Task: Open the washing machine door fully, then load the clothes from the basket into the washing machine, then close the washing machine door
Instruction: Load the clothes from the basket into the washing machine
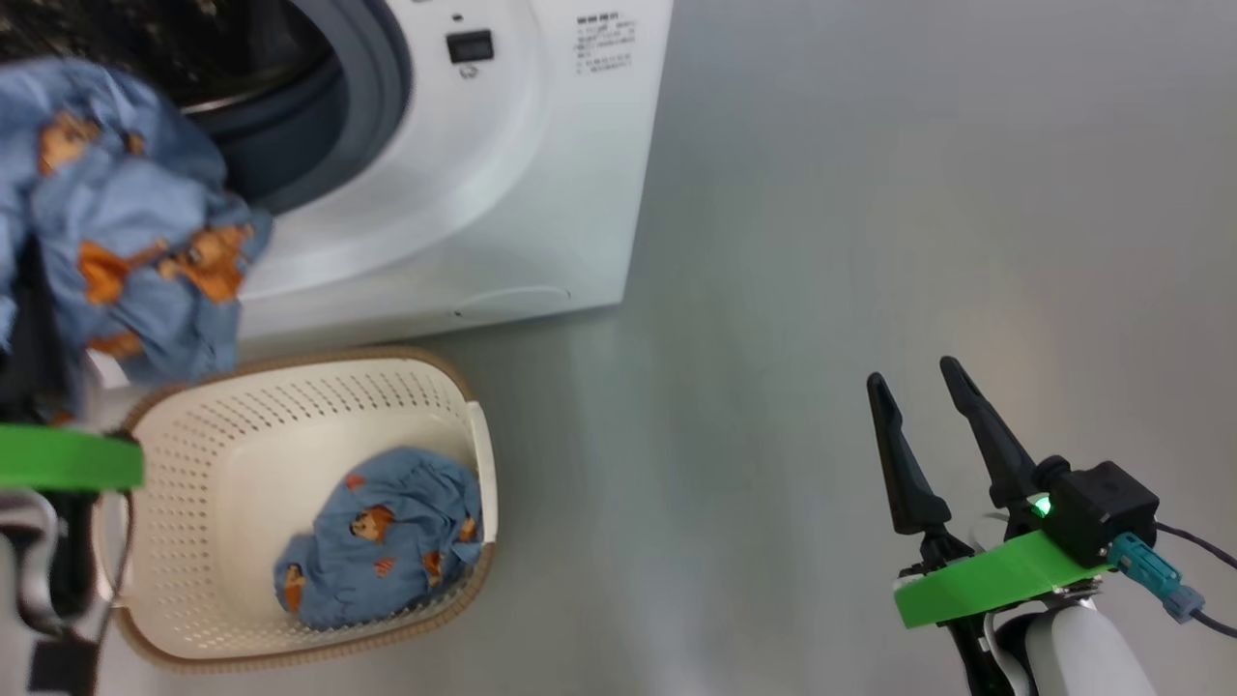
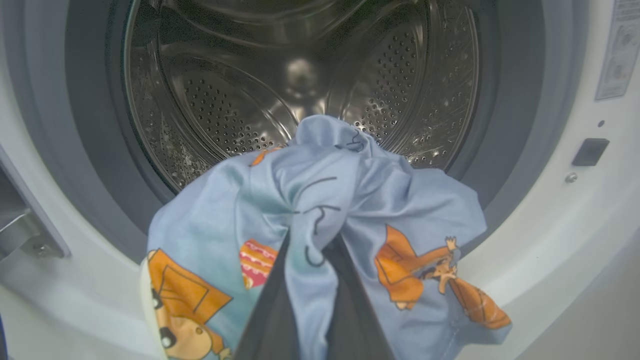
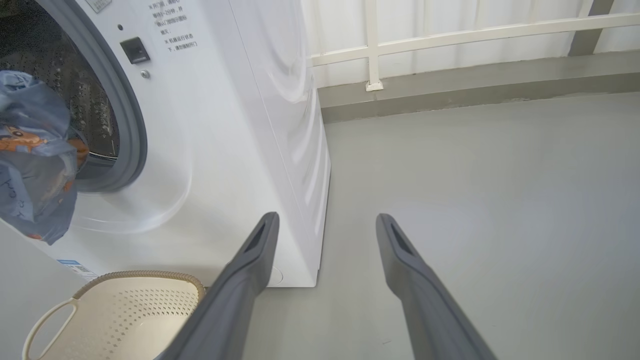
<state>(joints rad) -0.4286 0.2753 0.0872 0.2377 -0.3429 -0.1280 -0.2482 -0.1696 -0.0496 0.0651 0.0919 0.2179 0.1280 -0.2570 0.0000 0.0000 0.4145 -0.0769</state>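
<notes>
We hold one light blue bear-print garment [image 2: 320, 190] pinched in our left gripper [image 2: 313, 239], whose two fingers are closed on a fold of it. The cloth bunches over the fingertips and drapes down either side. Its long axis runs up and down the head view, and its upper end points at the open mouth of the washing machine [image 1: 541, 145]. It hangs just before the grey rubber ring [image 2: 90, 150], not yet inside the steel drum [image 2: 225, 100], and above the far-left rim of the basket [image 1: 242, 454]. We count two garments, one basket and one machine. The second garment [image 1: 387, 541] lies crumpled in the basket's right half, its long axis slanting from lower left to upper right, well apart from both grippers. Our right gripper [image 1: 911, 372] stands wide open, holding nothing, over bare floor [image 1: 870, 193]
</notes>
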